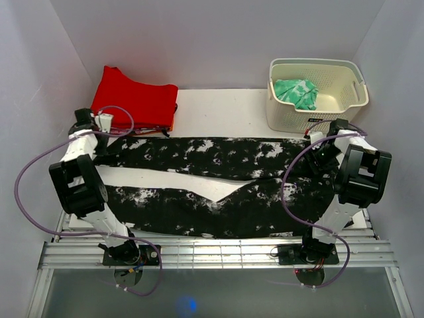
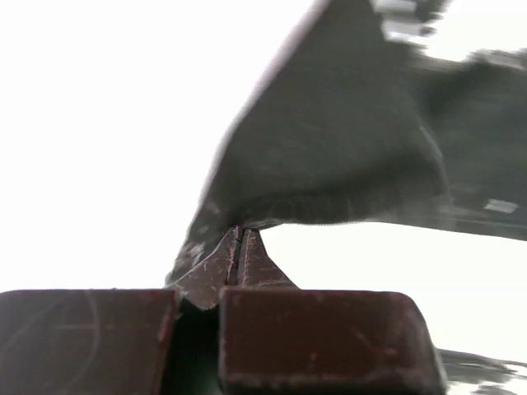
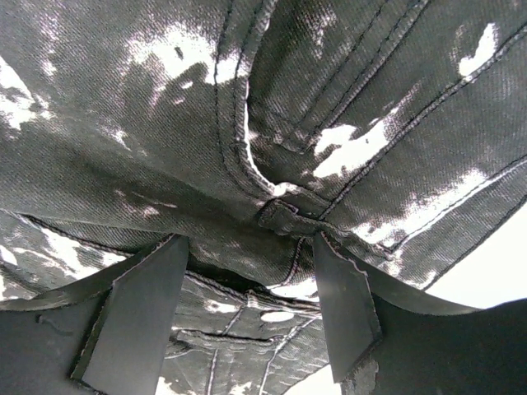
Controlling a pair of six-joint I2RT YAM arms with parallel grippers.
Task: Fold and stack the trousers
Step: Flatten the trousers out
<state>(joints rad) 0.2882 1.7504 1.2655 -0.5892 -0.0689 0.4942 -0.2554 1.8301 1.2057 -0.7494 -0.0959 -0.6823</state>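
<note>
**Left jaws pinching trouser hem, right jaws spread at the waistband**

- Far left, back of the table (image 1: 218,106): red garment (image 1: 136,99), lying flat in a rough fold. It sits just behind the left end of the trousers; I cannot tell if they touch.
- Left gripper (image 2: 239,240): raised above the table at the left end of the far leg, holding the cloth up, just in front of the red garment. In the wrist view the fingers (image 2: 262,267) are pressed together with a corner of dark cloth caught between the tips. The cloth runs from the pinch up and to the right in a peak. The rest of that view is blown out white and blurred, so no more detail there.
- Trousers (image 1: 218,156): black with white splatter, spread across the full width of the table. The legs point left and the waist is at the right. The far leg runs along the middle and the near leg lies by the near edge, with a wedge of bare table between them.
- Right gripper (image 3: 249,240): at the far right end of the trousers, on the waist. The jaws stand apart, one finger on each side of a belt loop (image 3: 280,218) and seam. Cloth fills the gap between them. I cannot tell whether the pads touch the fabric.
- Far right, back corner: cream basket (image 1: 291,116), upright, with green patterned cloth (image 1: 297,91) inside at its left end. The basket is near the right wrist, behind it.
</note>
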